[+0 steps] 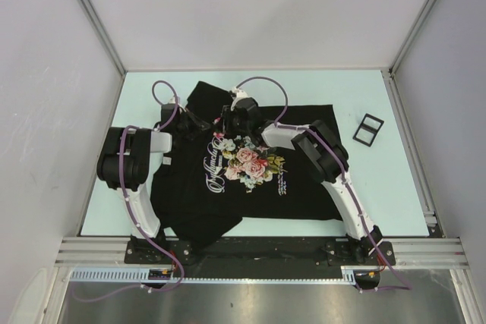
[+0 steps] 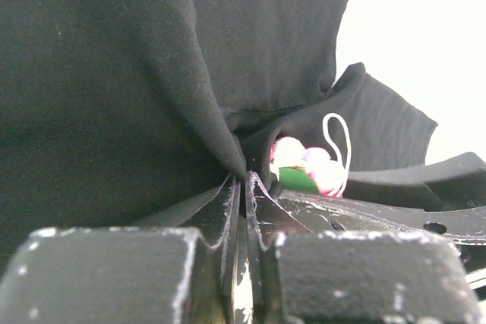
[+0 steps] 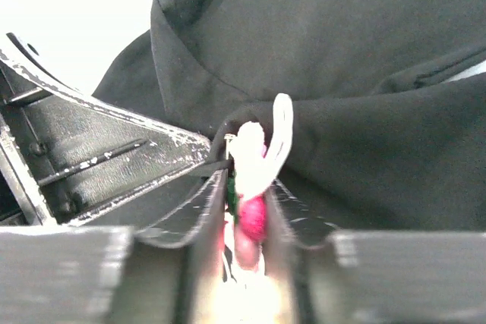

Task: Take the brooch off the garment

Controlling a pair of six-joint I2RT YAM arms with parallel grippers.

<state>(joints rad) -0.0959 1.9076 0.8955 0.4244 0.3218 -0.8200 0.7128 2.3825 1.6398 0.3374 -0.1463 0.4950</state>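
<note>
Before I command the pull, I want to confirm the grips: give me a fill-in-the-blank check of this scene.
The right gripper is shut on the ____.
The left gripper pinches a fold of the black ____.
The black square frame lies on the table on the ____ arm's side.
Missing: brooch; garment; right.

The left arm [image 1: 130, 158] and the right arm [image 1: 328, 158] both bend inward, so their claws are just beside each other. The left claw [image 2: 244, 186] is closed tight on a fold of the shirt [image 2: 114, 73]. The right claw [image 3: 247, 199] is closed on the brooch [image 3: 253, 216].
</note>
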